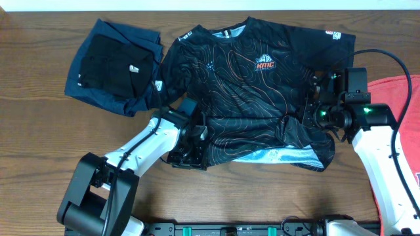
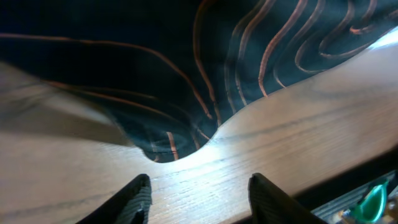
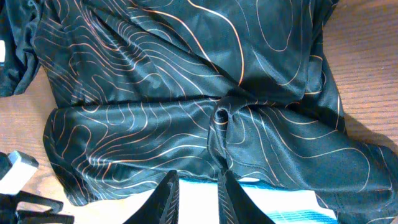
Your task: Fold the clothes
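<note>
Sprawling black contour-lined jersey [image 1: 249, 98], hem rumpled

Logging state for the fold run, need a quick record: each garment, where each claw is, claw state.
jersey: black, spread mid-table, print up, hem rumpled
folded pile: navy and black, left of jersey
red T-shirt: right edge, partly out of frame
left claw: open, empty, above bare table by jersey edge
right claw: raised over jersey hem, narrow gap, grip unclear
</note>
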### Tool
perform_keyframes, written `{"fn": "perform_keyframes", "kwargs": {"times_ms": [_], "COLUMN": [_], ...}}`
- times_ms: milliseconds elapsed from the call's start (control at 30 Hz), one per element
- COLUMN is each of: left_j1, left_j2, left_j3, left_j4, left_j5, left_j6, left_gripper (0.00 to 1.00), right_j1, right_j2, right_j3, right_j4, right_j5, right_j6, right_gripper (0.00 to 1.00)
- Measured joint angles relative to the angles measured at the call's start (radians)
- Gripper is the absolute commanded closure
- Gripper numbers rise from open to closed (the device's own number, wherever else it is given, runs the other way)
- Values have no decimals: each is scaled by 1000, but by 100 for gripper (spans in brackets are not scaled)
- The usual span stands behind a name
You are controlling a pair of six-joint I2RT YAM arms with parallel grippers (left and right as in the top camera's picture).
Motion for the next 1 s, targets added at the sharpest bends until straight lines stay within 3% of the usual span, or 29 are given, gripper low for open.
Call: {"fn": "perform_keyframes", "kwargs": {"times_ms": [267, 333, 500, 567, 667, 800, 1000], "left_j1": [0, 0, 0, 0, 6, 59, 208], "left_j2": [5, 20, 59, 60, 60, 59, -25], "left_j3": [-11, -13, -18, -18, -4, 111, 317], "left_j4": [60, 72, 92, 85, -7, -251, -475], "left_j5": [-82, -86, -78, -63, -45, -50, -193], "left_j6": [-19, -24, -29, -24, -22, 6, 20], "left_gripper": [51, 60, 93, 94, 94, 94, 94], "right_j1": [0, 0, 0, 0, 0, 0, -49], "right_j2": [0, 0, 0, 0, 0, 0, 2], "right_j3": [0, 0, 0, 0, 0, 0, 0], "right_j4": [-3, -5, -7, -8, -14, -25, -92], "right_j5": [0, 0, 0, 0, 0, 29, 78], "right_j6": [0, 0, 0, 0, 0, 0, 0], "right_gripper": [80, 81, 81, 81, 81, 80, 78]}}
